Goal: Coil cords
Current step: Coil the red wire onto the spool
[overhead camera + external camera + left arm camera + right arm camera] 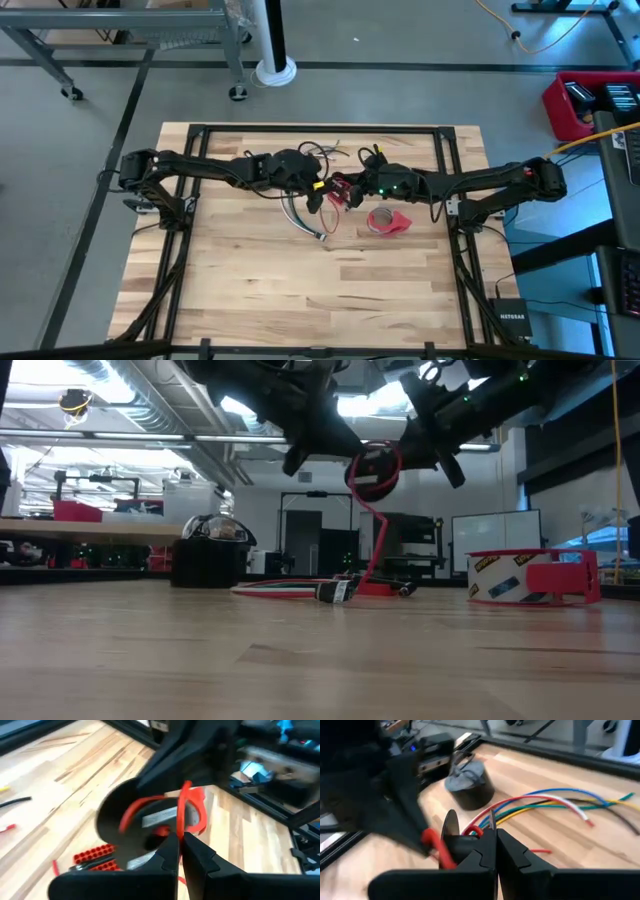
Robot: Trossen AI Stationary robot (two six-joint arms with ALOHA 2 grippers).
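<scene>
Red cord is looped into a small black-and-red coil that hangs in the air above the middle of the bench, nearer its far edge than its near one. Both pincers meet at that coil. The left pincer comes in from the left side with its fingers pressed together on a strand of the red cord. The right pincer comes in from the right side, its fingers likewise closed on the coil. From the coil a red strand drops to the bench top, where the long bundle of wires lies with its plug end, just below the left pincer in the high view. A red tape roll sits on the bench just right of the bundle, under the right arm.
</scene>
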